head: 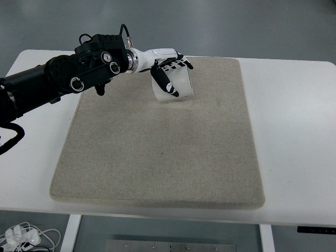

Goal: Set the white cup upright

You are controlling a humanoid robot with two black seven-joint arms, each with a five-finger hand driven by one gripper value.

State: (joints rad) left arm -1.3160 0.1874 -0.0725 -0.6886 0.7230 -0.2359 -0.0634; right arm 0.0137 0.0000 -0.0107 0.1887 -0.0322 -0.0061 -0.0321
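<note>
One left hand [167, 68] with fingers [164, 83] wrapped around white cup [175, 86], thumb down its front, other fingertips over its top, cup tilted just beneath them above far part of grey mat [157, 152] on white bench [294, 131].

No text, label, brand, number or sign can be read anywhere in view.
</note>
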